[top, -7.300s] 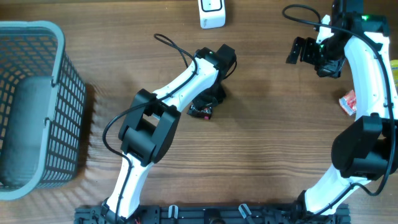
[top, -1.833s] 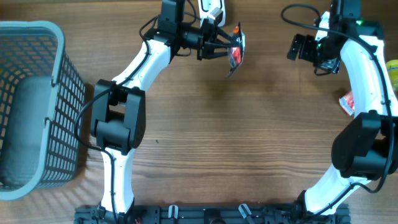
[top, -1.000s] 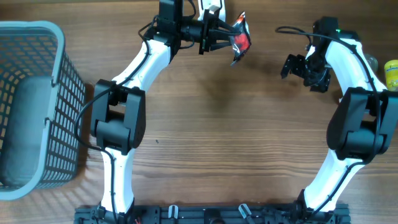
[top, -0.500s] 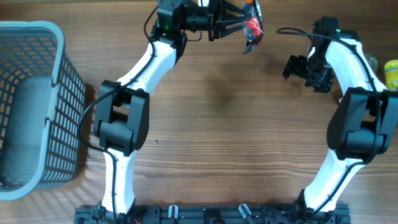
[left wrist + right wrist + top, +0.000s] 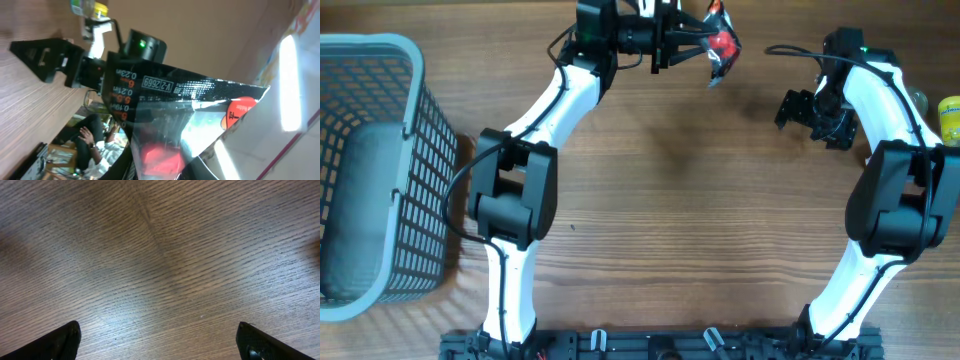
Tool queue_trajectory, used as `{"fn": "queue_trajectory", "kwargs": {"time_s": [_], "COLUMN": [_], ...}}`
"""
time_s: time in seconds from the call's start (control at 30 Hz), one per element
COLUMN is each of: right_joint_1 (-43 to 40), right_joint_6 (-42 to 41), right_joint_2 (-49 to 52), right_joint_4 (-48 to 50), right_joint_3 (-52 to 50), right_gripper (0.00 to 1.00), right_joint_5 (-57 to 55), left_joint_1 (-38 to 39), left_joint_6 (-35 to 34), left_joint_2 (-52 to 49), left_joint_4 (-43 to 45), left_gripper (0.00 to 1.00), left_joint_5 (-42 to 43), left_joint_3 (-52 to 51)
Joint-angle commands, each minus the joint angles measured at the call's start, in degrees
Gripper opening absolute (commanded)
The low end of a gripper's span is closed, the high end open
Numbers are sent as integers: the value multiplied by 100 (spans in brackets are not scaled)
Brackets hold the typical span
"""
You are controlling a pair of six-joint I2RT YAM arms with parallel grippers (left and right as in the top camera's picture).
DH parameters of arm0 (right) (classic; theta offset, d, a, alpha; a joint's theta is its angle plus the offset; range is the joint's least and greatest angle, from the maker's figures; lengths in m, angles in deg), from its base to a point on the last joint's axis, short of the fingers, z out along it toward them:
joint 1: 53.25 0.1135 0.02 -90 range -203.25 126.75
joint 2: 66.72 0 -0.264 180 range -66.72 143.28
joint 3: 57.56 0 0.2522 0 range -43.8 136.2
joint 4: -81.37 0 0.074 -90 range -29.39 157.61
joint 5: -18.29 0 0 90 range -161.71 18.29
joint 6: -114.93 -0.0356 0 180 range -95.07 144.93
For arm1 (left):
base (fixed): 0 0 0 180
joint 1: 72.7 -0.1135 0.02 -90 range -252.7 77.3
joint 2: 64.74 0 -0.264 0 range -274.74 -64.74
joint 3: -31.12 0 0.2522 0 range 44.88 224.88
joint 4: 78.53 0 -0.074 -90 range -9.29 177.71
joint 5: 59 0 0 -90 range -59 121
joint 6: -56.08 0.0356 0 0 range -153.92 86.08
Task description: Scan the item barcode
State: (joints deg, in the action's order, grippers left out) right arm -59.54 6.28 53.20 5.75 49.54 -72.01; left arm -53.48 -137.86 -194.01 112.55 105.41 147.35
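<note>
The left claw (image 5: pixel 700 42) is pinched almost flat on 1 edge of the snack packet (image 5: pixel 722 45), which hangs clear of the table (image 5: pixel 700 230). The packet sticks out just past the fingertips, on the side toward the other arm. Its long axis runs crosswise to the line of the fingers, not along it.

From the left wrist view the packet fills the space straight ahead of the claw. It is black foil with a red patch and small printed figures, and I can make out no barcode stripes on that face.

The relation that matters is this: the white box (image 5: pixel 650 7), which I take to be the scanner, sits back behind the fingertips. It is close beside the claw's own body and mostly hidden by it, so the packet points away from it. By my reckoning the next move is to open the left claw and let the packet drop to the table.

The right claw (image 5: pixel 790 108) stands at its widest with nothing in it. Its 2 fingers (image 5: pixel 60 341) sit at the far corners of its own view, over bare wood. It is well apart from the packet, beyond the packet's far side. The left arm is plainly the nearer 1.
</note>
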Motion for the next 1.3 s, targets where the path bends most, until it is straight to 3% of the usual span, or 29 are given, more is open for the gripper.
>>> {"fn": "queue_trajectory", "kwargs": {"time_s": [0.0, 0.1, 0.17, 0.57, 0.8, 0.9, 0.97, 1.03, 1.07, 1.1, 1.27], "right_joint_1": [33, 33, 33, 33, 33, 33, 33, 33, 33, 33, 33], "right_joint_6": [-105, -131, -247, -402, -378, -374, -356, -365, -367, -365, 4], "right_joint_2": [74, 74, 74, 74, 74, 74, 74, 74, 74, 74, 74], "right_joint_4": [-33, -33, -35, -22, -31, -31, -26, -20, -22, -15, 7], "right_joint_3": [-48, -48, -48, -48, -48, -48, -48, -48, -48, -48, -46], "right_gripper": [100, 100, 100, 100, 100, 100, 99, 100, 100, 100, 100], "right_joint_5": [-140, -142, -201, -378, -382, -468, -485, -476, -439, -326, 201], "left_joint_1": [-177, -199, -197, -144, -144, -144, -131, -105, -101, -101, -177], "left_joint_6": [-188, -468, -619, -1054, -872, -284, 175, 743, 1045, 1486, 3224], "left_joint_2": [208, 208, 208, 208, 208, 208, 208, 208, 208, 208, 210], "left_joint_4": [-232, -243, -245, -240, -240, -243, -243, -243, -243, -243, -249], "left_gripper": [21, 21, 15, 18, 16, 16, 25, 42, 65, 99, 100], "left_joint_5": [31, 28, 28, -173, -236, -181, -72, 48, 120, 188, 315], "left_joint_3": [59, 59, 59, 59, 59, 59, 59, 59, 59, 59, 59]}}
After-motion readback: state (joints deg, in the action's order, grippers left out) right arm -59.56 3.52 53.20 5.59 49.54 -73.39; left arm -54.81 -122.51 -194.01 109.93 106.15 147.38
